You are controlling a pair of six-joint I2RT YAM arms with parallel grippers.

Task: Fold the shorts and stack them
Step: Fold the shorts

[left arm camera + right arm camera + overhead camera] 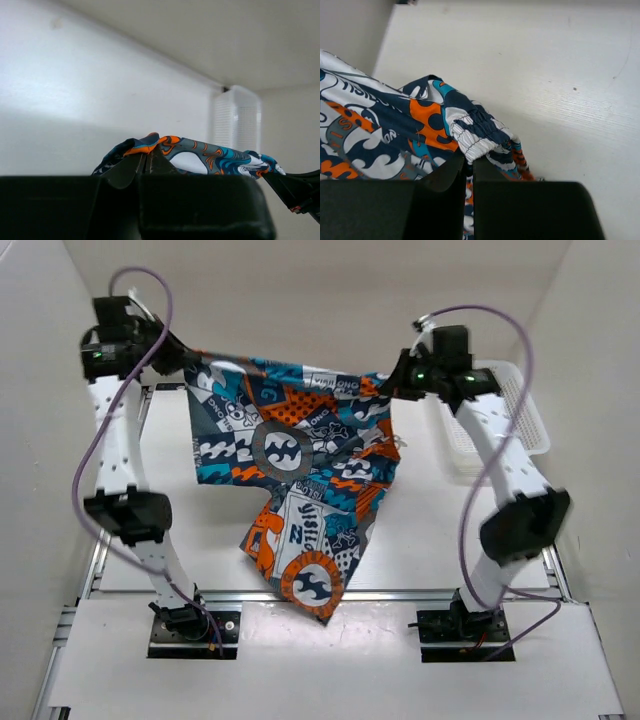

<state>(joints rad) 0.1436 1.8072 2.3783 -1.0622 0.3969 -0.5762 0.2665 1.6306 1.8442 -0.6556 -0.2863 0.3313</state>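
The shorts (pixel 290 460), printed in teal, orange, navy and white with round emblems, hang in the air between both grippers, one leg trailing down to the table near its front edge. My left gripper (pixel 183 355) is shut on the other leg's hem corner; the left wrist view shows the cloth (pixel 200 155) pinched at the gripper (pixel 146 156). My right gripper (pixel 392 380) is shut on a waistband corner; the right wrist view shows the elastic waistband (pixel 475 132) clamped at the gripper (pixel 469 161).
A white mesh basket (pixel 505 420) stands at the back right of the white table (pixel 430 540), under the right arm; it also shows in the left wrist view (pixel 235 120). White walls close in the left, back and right.
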